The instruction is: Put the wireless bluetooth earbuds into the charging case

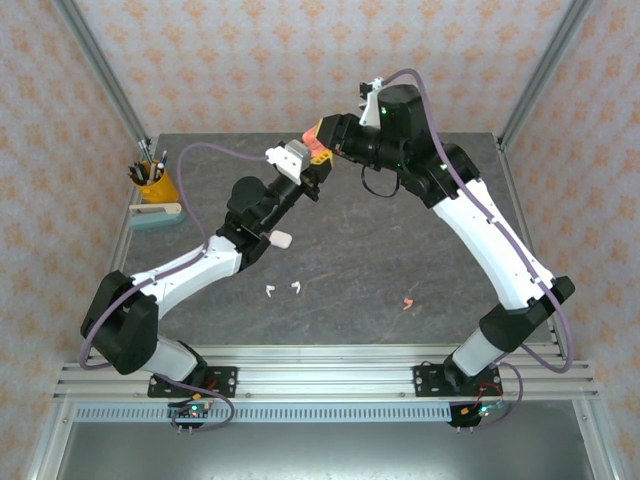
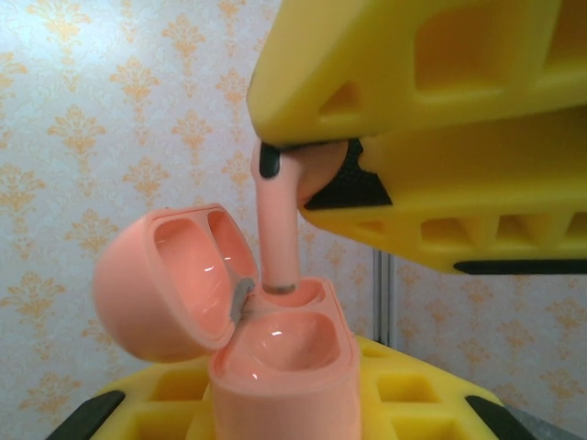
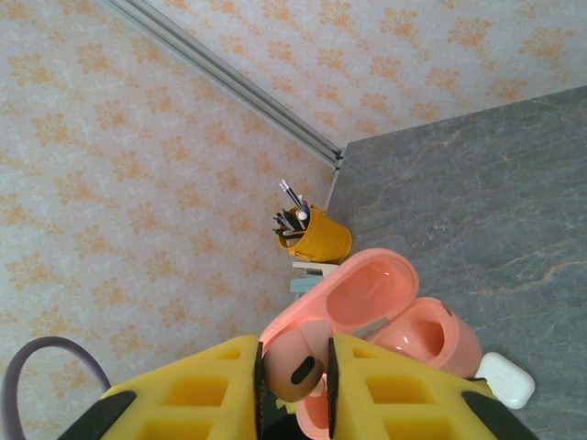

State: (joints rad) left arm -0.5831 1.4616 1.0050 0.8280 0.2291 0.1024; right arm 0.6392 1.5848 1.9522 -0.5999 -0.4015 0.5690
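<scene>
Earbud axis: pink earbud (image 2: 275,229) upright, stem down, its tip just over a socket of the open pink case (image 2: 284,357).
Right pincer (image 3: 295,371): I pinch the earbud's head, arm arched high.
Left pincer (image 2: 284,417): I clamp the case above the worktop (image 1: 380,260).

There are 4 earbuds (image 1: 297,287), 1 pink case (image 2: 280,371), 1 white case (image 1: 282,240).

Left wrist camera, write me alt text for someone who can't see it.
A salmon-pink earbud, pinched at its head by the right gripper, points stem-down at one socket of the open pink charging case. The left gripper holds the case from below, its lid hinged open to the left.
</scene>
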